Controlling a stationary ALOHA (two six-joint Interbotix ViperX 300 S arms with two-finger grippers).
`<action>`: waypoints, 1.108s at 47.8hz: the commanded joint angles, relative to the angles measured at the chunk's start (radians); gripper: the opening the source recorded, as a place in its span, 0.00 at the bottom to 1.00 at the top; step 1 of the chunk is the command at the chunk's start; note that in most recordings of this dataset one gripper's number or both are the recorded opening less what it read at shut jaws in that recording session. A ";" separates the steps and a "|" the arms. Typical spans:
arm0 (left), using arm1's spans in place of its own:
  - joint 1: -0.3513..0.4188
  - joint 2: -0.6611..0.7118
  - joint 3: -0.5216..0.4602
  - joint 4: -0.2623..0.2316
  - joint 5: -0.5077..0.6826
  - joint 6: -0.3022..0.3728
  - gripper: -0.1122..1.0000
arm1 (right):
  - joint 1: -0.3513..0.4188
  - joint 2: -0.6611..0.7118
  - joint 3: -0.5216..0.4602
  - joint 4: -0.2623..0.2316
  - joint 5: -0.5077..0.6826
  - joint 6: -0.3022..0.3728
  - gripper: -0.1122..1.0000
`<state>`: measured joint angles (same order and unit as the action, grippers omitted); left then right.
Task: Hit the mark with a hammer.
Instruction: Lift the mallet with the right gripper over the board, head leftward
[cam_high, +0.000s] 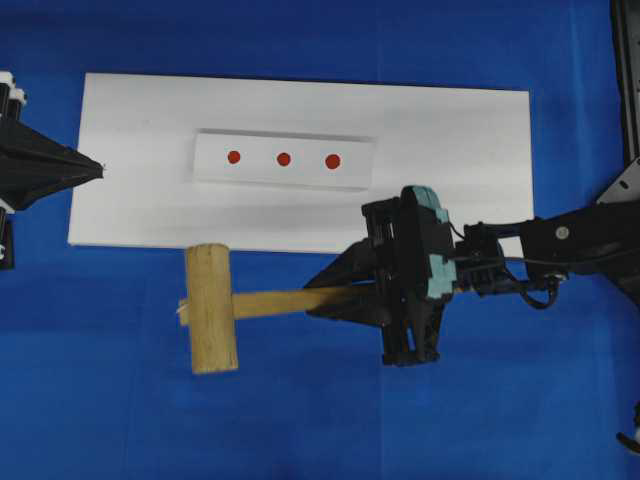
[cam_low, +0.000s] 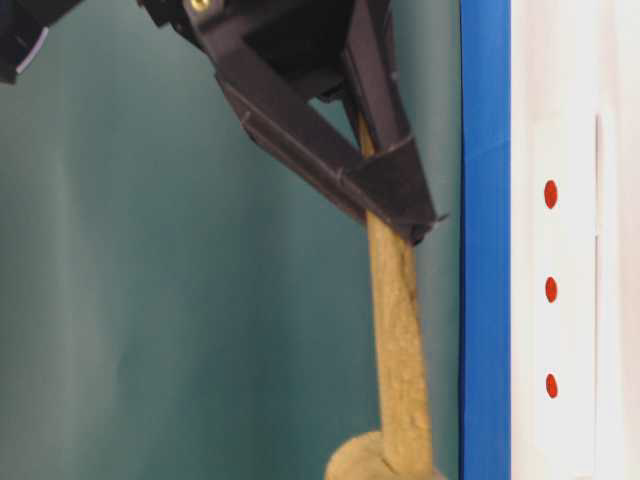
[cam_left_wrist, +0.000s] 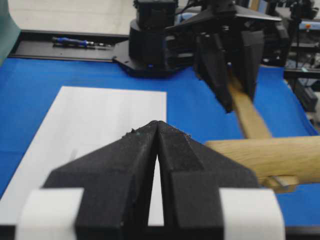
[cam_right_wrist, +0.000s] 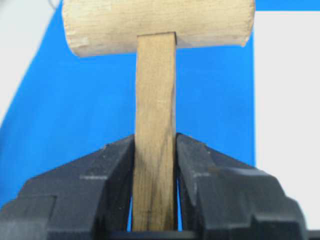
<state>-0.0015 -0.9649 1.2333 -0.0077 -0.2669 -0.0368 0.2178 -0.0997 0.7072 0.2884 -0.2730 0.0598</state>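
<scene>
The right claw (cam_right_wrist: 155, 165) is clenched on the handle of the hammer (cam_high: 213, 307), its two fingers pressed against the handle's sides. The hammer's head hangs over the blue cloth (cam_high: 300, 420), just beside the near edge of the white board (cam_high: 130, 200). Farther on, a white strip (cam_high: 283, 160) with three red marks (cam_high: 283, 159) lies on the board. At the far left, the left claw (cam_high: 95, 168) rests clenched and holds nothing.
</scene>
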 joint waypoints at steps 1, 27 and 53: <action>-0.003 0.006 -0.011 -0.002 -0.006 -0.002 0.10 | -0.025 -0.029 -0.018 -0.005 -0.006 -0.005 0.19; -0.003 0.009 -0.012 -0.002 -0.006 -0.002 0.10 | -0.288 -0.040 -0.020 -0.015 0.037 -0.137 0.19; -0.003 0.003 -0.014 0.000 -0.006 -0.018 0.10 | -0.308 -0.051 -0.037 -0.129 -0.086 -0.515 0.19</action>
<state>-0.0031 -0.9649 1.2333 -0.0077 -0.2669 -0.0491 -0.0813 -0.1166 0.7056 0.1657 -0.3175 -0.3804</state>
